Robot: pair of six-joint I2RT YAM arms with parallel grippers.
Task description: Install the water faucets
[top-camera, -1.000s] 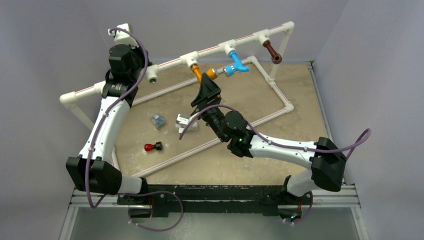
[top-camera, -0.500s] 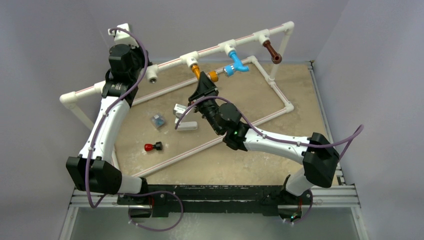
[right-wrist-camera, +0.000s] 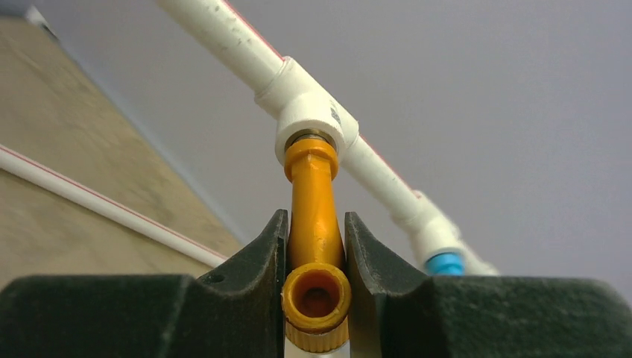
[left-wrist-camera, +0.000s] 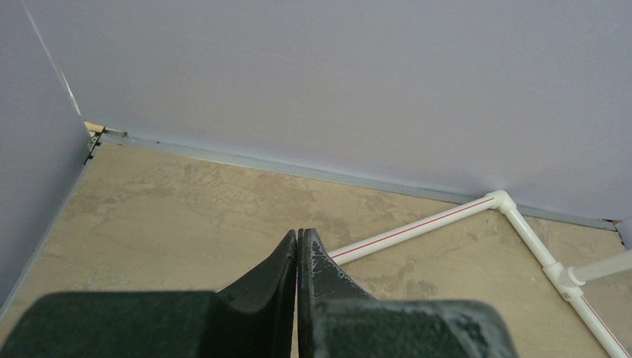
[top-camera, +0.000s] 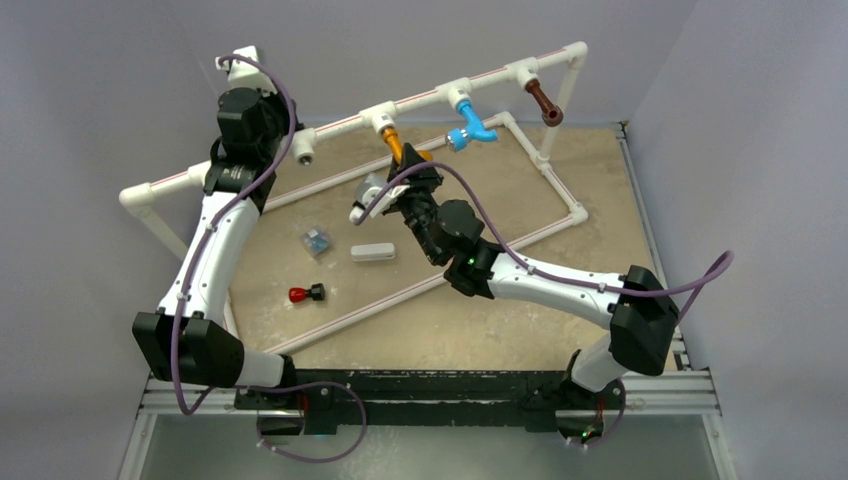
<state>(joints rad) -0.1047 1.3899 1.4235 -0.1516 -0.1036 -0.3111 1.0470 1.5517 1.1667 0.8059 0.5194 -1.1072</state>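
Three water faucets hang from the white pipe rail (top-camera: 420,98): an orange-yellow faucet (top-camera: 395,144), a light blue faucet (top-camera: 470,128) and a dark brown faucet (top-camera: 545,103). My right gripper (top-camera: 410,166) is shut on the orange-yellow faucet (right-wrist-camera: 313,209), one finger against each side of its body, the spout mouth facing the wrist camera. The faucet's top sits in a white tee (right-wrist-camera: 313,119). The blue faucet (right-wrist-camera: 445,262) shows blurred behind. My left gripper (left-wrist-camera: 298,235) is shut on nothing, held high at the back left over the bare table.
A white tee with a bare silver socket (top-camera: 304,152) sits on the rail left of the orange faucet. On the table lie a white block (top-camera: 372,251), a small bluish part (top-camera: 317,241) and a red-and-black part (top-camera: 305,294), inside a white pipe frame (top-camera: 560,190).
My right arm moved back and to the left, up to the orange-yellow faucet, and its jaws closed on it. The white block on the table came into view. The left arm stayed still.
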